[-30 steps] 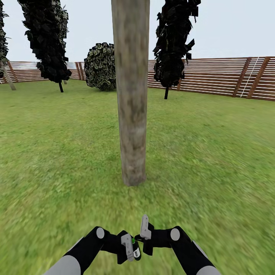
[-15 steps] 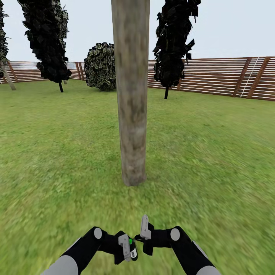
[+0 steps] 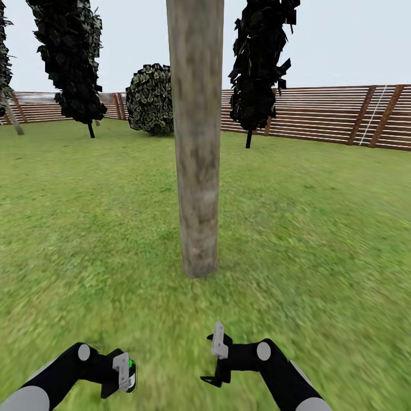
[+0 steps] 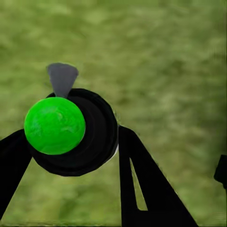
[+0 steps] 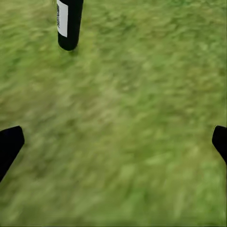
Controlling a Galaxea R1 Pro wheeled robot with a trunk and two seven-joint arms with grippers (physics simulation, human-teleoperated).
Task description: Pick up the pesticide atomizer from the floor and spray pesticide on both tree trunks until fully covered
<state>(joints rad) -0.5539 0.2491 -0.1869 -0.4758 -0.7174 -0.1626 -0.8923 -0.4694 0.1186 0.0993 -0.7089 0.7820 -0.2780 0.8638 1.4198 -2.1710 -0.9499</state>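
One tree trunk (image 3: 197, 171), thick and mottled grey-brown, rises from the garden lawn straight ahead of me. My left gripper (image 3: 123, 374) is low at the left, shut on the pesticide atomizer (image 3: 131, 371), a small black bottle whose top shows green. In the left wrist view the atomizer (image 4: 71, 130) sits between the black fingers (image 4: 142, 184), seen from its top end. The right gripper (image 3: 216, 361) hangs open over the grass, right of the left one. Its fingertips (image 5: 10, 142) stand wide apart, and the atomizer (image 5: 69, 23) shows beyond them. The pesticide is out of view.
Green grass (image 3: 319, 228) spreads all around the trunk. Two dark narrow cypresses (image 3: 71, 57) (image 3: 260, 63) and a round bush (image 3: 149, 100) stand behind it. A brown slat fence (image 3: 342, 114) closes the far side.
My left arm has swung out to the left with the atomizer, away from the right gripper. The right arm and the view have stayed put.
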